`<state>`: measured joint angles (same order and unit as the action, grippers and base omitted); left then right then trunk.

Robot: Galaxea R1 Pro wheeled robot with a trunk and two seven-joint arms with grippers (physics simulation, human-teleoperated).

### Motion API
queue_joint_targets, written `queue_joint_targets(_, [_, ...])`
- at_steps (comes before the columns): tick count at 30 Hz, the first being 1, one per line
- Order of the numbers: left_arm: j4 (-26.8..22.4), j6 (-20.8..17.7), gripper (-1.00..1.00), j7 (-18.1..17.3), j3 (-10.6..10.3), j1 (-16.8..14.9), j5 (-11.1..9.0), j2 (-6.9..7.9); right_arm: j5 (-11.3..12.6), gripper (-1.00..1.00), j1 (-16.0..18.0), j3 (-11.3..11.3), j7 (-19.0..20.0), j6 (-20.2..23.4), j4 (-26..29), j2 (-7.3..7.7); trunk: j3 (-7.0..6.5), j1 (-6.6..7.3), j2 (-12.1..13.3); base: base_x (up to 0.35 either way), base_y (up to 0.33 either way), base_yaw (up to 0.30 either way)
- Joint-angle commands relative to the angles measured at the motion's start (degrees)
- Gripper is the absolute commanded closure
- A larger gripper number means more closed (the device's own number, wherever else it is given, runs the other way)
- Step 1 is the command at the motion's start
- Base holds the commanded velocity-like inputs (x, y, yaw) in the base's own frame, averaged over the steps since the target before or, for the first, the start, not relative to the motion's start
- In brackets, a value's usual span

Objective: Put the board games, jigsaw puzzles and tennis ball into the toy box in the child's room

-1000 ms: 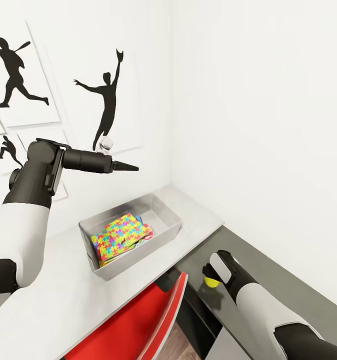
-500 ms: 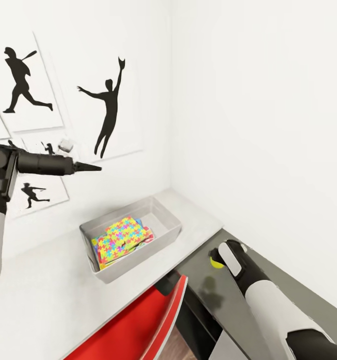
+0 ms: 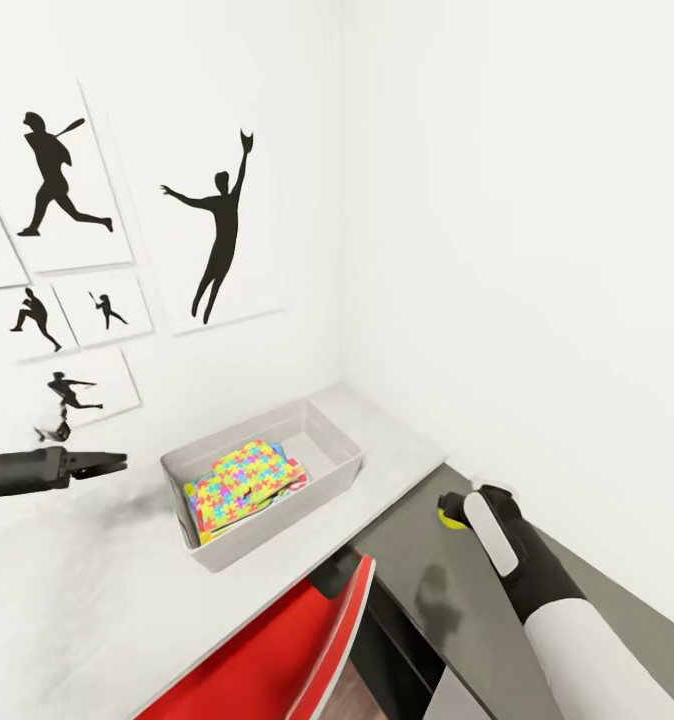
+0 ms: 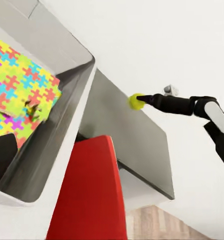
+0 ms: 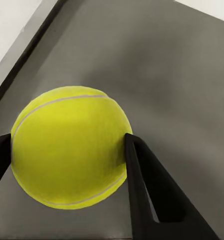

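The light-grey toy box (image 3: 335, 436) stands on the white table (image 3: 87, 590) in the room's corner. A bright jigsaw puzzle (image 3: 239, 477) lies tilted inside it, over other flat pieces. My right gripper (image 3: 453, 512) is shut on the yellow-green tennis ball (image 3: 445, 516) and holds it above the dark grey surface (image 3: 447, 610), right of the box. In the right wrist view the ball (image 5: 69, 145) sits between both fingers (image 5: 141, 175). My left gripper (image 3: 115, 462) hangs left of the box with nothing in it; its tips look spread apart. The left wrist view shows the box wall (image 4: 67, 130), the puzzle (image 4: 17, 82) and the ball (image 4: 136, 101).
A red chair (image 3: 277, 650) is tucked under the table's front edge, below the box. White walls close the corner behind and to the right. Black sports-silhouette pictures (image 3: 217, 225) hang on the left wall. The dark grey surface lies lower than the white table.
My left arm has swung down and to the left, away from above the box. My right gripper has lifted the tennis ball higher off the dark surface. The head view has shifted slightly.
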<state>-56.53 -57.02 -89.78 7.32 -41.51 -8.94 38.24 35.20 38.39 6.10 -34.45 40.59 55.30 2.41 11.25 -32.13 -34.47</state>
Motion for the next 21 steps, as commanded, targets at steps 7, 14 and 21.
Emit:
queue_joint_targets(7, [9.58, 8.64, -1.00, -0.22, 10.39, 5.05, -0.65, 0.61, 0.76, 1.00, -0.73, 0.33, -0.68, 0.56, 1.56, -0.05, -0.58, -0.02, -0.08, 0.000, 0.000, 0.000])
queue_joint_targets(14, [10.37, 9.27, -1.00, -0.22, 13.48, 5.37, -0.47, 0.73, 0.75, 1.00, -0.77, 0.50, -0.69, 0.46, 1.58, -0.42, -1.25, -0.02, -0.08, 0.000, 0.000, 0.000])
queue_joint_targets(21, [10.51, 9.29, -1.00, -0.22, 13.59, 5.39, -0.50, 0.70, 0.68, 1.00, -0.77, 0.79, -0.82, 0.59, 2.22, -0.72, -1.92, -0.02, -0.08, 0.000, 0.000, 0.042])
